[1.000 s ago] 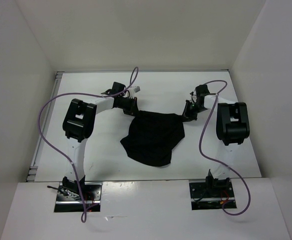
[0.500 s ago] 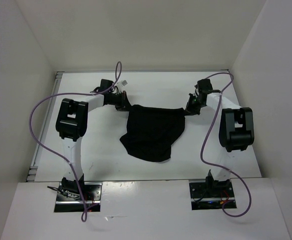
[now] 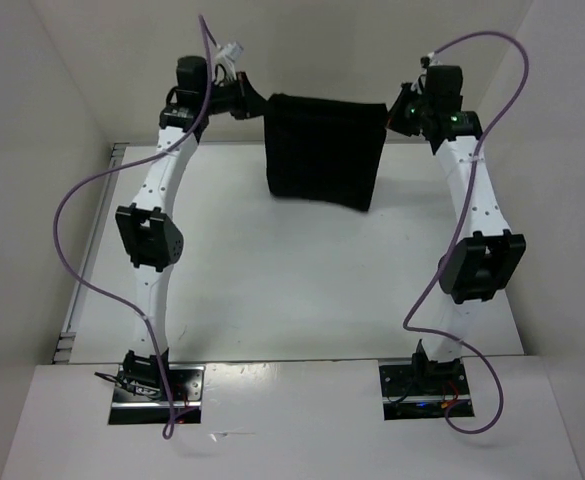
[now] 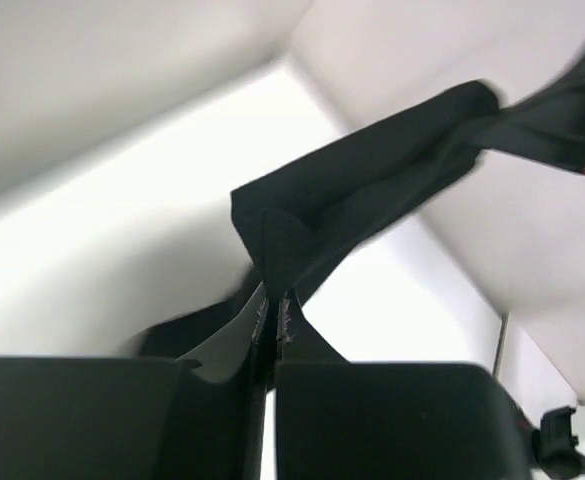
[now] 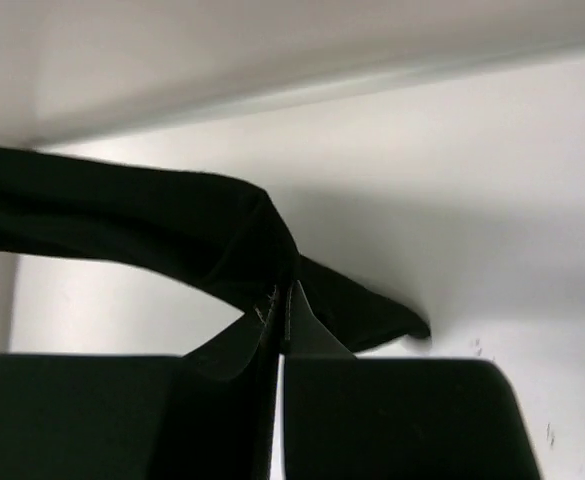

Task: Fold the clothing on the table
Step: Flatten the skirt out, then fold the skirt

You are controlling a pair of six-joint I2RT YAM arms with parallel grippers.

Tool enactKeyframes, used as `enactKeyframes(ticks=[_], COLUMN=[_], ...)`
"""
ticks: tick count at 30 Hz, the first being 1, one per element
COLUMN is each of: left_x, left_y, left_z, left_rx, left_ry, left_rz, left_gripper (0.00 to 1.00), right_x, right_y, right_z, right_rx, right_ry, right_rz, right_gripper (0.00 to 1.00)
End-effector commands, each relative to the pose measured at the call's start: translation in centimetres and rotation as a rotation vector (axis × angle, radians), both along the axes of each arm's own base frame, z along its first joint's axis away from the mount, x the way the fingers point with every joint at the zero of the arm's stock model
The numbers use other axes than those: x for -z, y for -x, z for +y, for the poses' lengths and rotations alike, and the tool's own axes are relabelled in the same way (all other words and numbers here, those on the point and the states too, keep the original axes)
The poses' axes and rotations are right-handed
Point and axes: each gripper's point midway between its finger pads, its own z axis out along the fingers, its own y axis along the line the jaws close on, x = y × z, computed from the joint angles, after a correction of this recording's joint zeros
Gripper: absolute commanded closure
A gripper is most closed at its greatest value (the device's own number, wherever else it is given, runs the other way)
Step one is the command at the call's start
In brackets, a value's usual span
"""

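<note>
Both arms have swung up and away from you, hoisting the small, limp black cloth [image 3: 322, 150] off the flat white table [image 3: 272, 290].
Your left pincer [image 3: 257, 102] is clamped on the cloth's upper corner. The cloth hangs as a sheet between both pincers, and your right pincer [image 3: 397, 112] is pinched on the opposite corner. Both arms stand stretched tall, wrists turned inward. You look to be at the lift-and-spread step; next, lay the hanging edge down and carry both corners over it evenly.

light: bright, even | shadows: soft, faint | blur: clothing [image 4: 372, 175] smeared in left wrist view; top view sharp
</note>
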Motion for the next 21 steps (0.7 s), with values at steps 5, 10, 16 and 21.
enactKeyframes(ticks=[5,10,16,21], left_x=[-6.9,3.1,12.6,18.1], left_y=[4.7,8.6,18.1,26.3], left_z=[1.1,-0.6,0.9,2.4], left_rx=[0.062,0.122,0.141,0.134], left_ry=[-0.029,-0.016,-0.068,-0.114], left_rz=[-0.095,0.122,0.376,0.571], left_gripper=[1.0,1.0,1.0,1.0], right_x=[-2.5,7.1,13.1,15.8], right_y=[2.5,7.0,16.0,24.2], right_z=[-0.2,0.3,2.6,3.8], right_rx=[-0.013,-0.057,-0.147,-0.16], right_ry=[0.055,0.04,0.014,0.007], right_rz=[-0.044,0.175,0.362,0.567], right_gripper=[1.0,1.0,1.0,1.0])
